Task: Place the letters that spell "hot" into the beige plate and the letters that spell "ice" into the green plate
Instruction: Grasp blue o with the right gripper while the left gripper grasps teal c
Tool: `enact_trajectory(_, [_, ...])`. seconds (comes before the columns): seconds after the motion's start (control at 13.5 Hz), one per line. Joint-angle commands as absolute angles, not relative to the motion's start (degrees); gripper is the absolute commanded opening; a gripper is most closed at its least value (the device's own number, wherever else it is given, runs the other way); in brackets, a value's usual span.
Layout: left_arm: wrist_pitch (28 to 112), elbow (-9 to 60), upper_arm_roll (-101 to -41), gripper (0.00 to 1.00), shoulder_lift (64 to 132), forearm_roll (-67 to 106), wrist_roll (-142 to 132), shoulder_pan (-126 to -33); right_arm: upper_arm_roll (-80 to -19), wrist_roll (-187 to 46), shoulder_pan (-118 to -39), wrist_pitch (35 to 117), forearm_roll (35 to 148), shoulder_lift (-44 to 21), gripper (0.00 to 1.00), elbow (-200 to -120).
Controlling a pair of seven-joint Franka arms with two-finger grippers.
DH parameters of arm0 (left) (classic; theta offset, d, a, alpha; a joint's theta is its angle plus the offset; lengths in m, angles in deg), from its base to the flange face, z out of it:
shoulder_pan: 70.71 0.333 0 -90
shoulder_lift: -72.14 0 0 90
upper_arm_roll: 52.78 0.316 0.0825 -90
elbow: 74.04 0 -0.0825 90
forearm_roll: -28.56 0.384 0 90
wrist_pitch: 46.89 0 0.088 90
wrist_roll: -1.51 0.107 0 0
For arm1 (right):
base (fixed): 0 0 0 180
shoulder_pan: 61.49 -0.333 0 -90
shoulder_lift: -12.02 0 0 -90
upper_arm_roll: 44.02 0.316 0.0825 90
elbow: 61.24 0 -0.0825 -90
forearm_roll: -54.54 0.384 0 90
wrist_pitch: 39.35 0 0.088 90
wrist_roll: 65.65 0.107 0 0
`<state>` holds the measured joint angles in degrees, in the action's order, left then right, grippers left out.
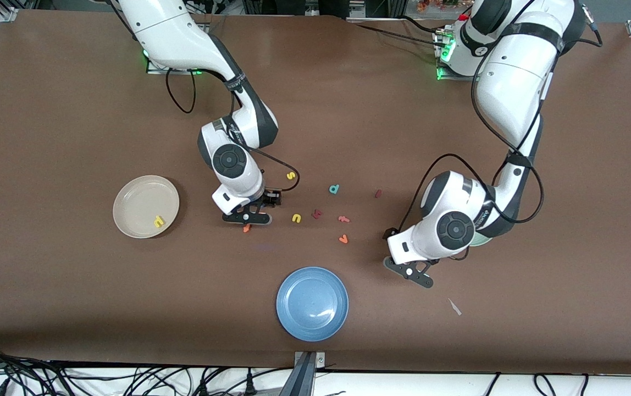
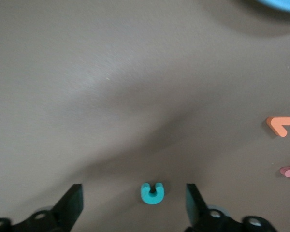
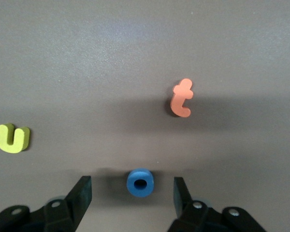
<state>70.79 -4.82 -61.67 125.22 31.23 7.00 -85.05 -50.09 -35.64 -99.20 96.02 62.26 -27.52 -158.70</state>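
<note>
On the table [image 1: 46,110], the spread fingers of the right gripper [image 3: 133,193] straddle the blue o [image 3: 140,182] without gripping it; an orange t [image 3: 182,98] lies at one o'clock, stem upright, a yellow u [image 3: 12,138] at ten. The left gripper [image 2: 134,198], likewise unclenched, brackets the teal c [image 2: 152,193], whose mouth faces twelve; an orange v [image 2: 280,125] lies at two o'clock. The yellow h [image 1: 158,221] sits in the beige plate [image 1: 134,198].

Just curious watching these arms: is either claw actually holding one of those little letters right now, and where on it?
No. The left gripper straddles the teal c, the right gripper the blue o; fingers apart, touching neither.
</note>
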Motion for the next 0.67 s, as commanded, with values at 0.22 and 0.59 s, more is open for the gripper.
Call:
enact_trajectory(0.22, [70.5,-1.1,-61.2,0.6,125.0,32.8,5.4,-85.7,-50.1,-36.4,-99.2,95.8,61.4,-28.4,0.69,-158.1])
enact_trajectory(0.59, [70.6,-0.7,-61.2,0.56,125.1,32.8,5.3,-85.7,-50.1,-36.6,-99.2,95.8,61.4,-28.8,0.55,-158.1])
